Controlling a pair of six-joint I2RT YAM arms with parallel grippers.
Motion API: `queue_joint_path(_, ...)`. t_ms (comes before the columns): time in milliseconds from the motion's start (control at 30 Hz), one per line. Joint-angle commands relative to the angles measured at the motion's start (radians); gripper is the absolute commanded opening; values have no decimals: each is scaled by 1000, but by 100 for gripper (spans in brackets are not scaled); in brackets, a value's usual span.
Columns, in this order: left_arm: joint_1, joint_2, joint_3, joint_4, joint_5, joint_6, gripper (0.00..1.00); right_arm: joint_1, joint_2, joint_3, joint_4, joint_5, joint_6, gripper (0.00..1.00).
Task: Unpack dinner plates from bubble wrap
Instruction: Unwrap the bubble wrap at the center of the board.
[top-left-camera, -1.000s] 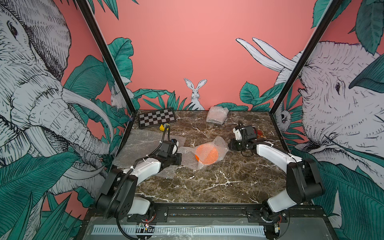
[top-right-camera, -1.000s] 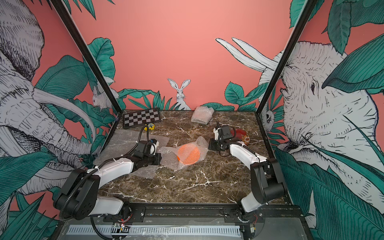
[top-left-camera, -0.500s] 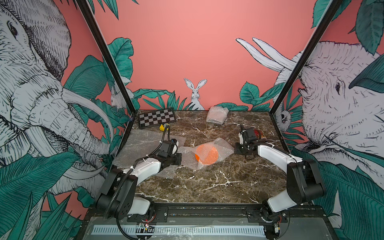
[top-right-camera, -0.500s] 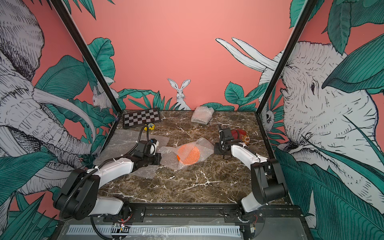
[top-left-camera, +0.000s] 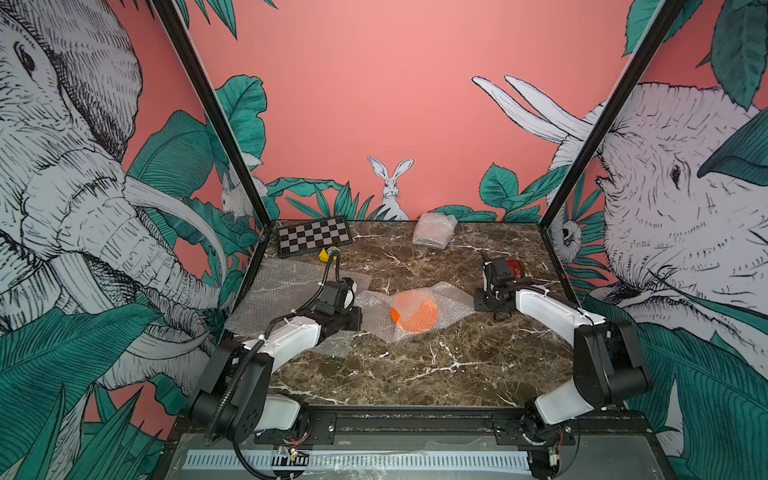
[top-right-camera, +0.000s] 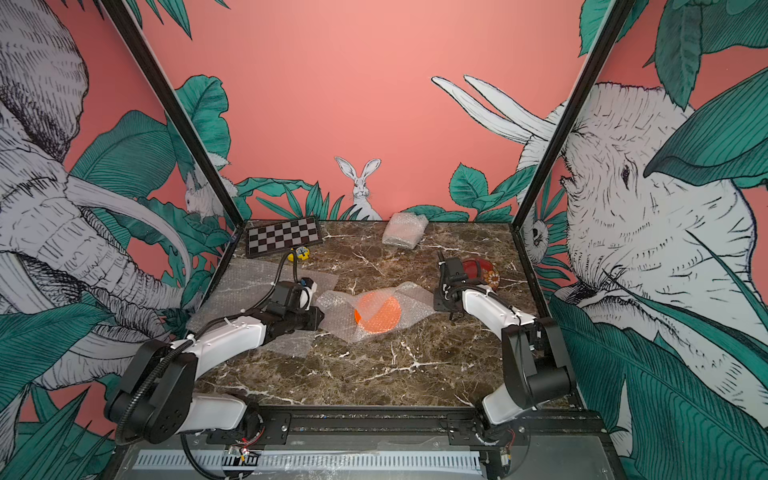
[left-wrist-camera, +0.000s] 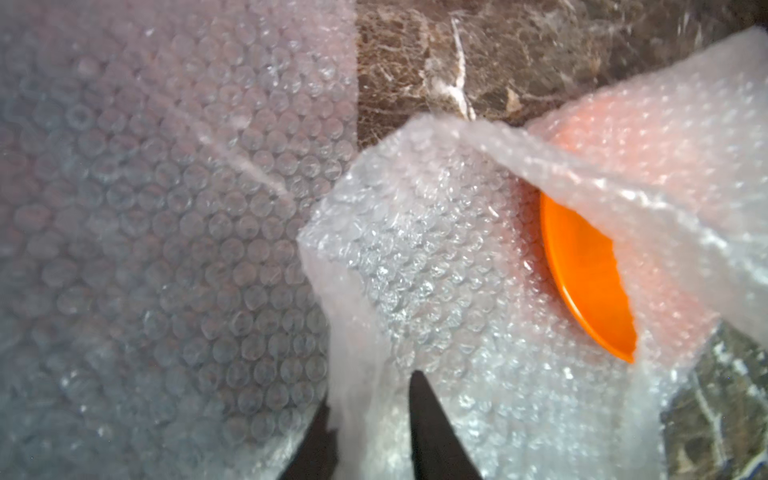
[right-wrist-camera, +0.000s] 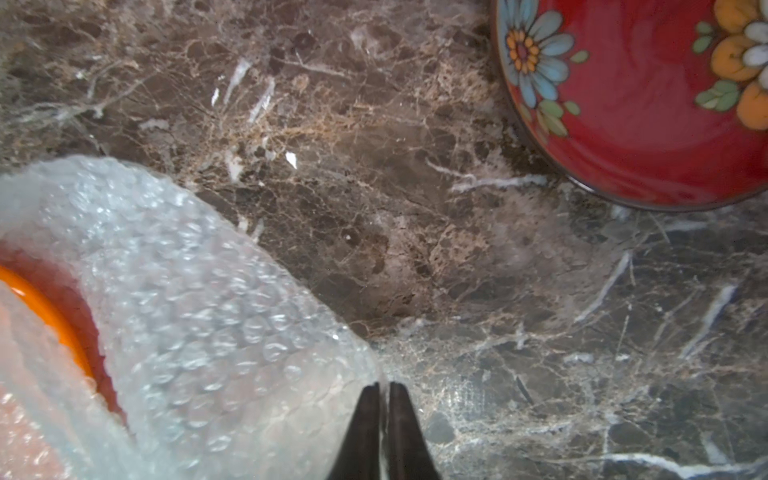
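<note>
An orange dinner plate (top-left-camera: 415, 311) (top-right-camera: 378, 313) lies mid-table inside a spread sheet of bubble wrap (top-left-camera: 451, 297), with one flap still over most of it. Its bare rim (left-wrist-camera: 590, 282) shows in the left wrist view. My left gripper (left-wrist-camera: 371, 388) is at the sheet's left edge, jaws apart, with a fold of wrap lying between them. At the sheet's right corner my right gripper (right-wrist-camera: 384, 384) has its jaws almost together on a thin edge of wrap (right-wrist-camera: 208, 311). A dark red flowered plate (right-wrist-camera: 648, 104) (top-right-camera: 478, 268) sits bare behind the right gripper.
A flat sheet of bubble wrap (top-left-camera: 282, 291) lies under my left arm by the left wall. A wrapped bundle (top-left-camera: 434, 230) stands at the back centre. A checkered board (top-left-camera: 314, 237) and a small yellow object (top-left-camera: 323, 255) are at the back left.
My right gripper has pulled the wrap's corner to the right and down, flattening the sheet. My left gripper's jaws have parted. The left arm has stayed in place.
</note>
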Motion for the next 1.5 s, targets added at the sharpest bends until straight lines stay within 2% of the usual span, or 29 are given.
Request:
queue_joint_path(0, 5, -63, 35, -75, -63, 22, 49, -5, -37, 24, -31, 55, -11, 20)
queue_joint_path(33, 5, -78, 44, -100, -85, 33, 54, -5, -43, 24, -35, 67, -13, 25)
queue_joint_path(167, 5, -140, 77, -184, -164, 79, 69, -5, -66, 20, -40, 109, -19, 32)
queue_joint_path(333, 5, -215, 123, -263, -233, 166, 76, -4, -117, 8, -45, 172, -21, 38)
queue_joint_path(433, 5, -235, 155, -292, -223, 218, 77, -5, -160, 5, -43, 178, -25, 39)
queue_joint_path(533, 5, -238, 180, -294, -214, 228, 78, -5, -205, -6, -10, 108, -52, 39)
queue_joint_path(800, 3, -215, 272, -261, -211, 306, 79, -4, -260, 0, 44, -176, -99, 41)
queue_joint_path(867, 3, -203, 283, -237, -172, 349, 78, -3, -268, -9, 66, -236, -104, 42)
queue_joint_path(1033, 2, -172, 215, -30, 52, 549, 75, -1, -247, -28, 129, -441, -100, 43)
queue_joint_path(1100, 1, -162, 193, 34, 146, 637, 75, 4, -223, -27, 133, -484, -99, 43)
queue_joint_path(1200, -1, -131, 191, 3, 370, 883, 73, 12, -176, -15, 111, -528, -113, 44)
queue_joint_path(1300, -16, -90, 228, -116, 494, 1085, 75, 18, -126, -4, 91, -536, -117, 44)
queue_joint_path(1400, -44, -46, 276, -195, 486, 1155, 76, 23, -87, -3, 88, -521, -114, 44)
queue_joint_path(1467, -78, -17, 300, -229, 432, 1192, 76, 24, -66, -3, 85, -505, -112, 44)
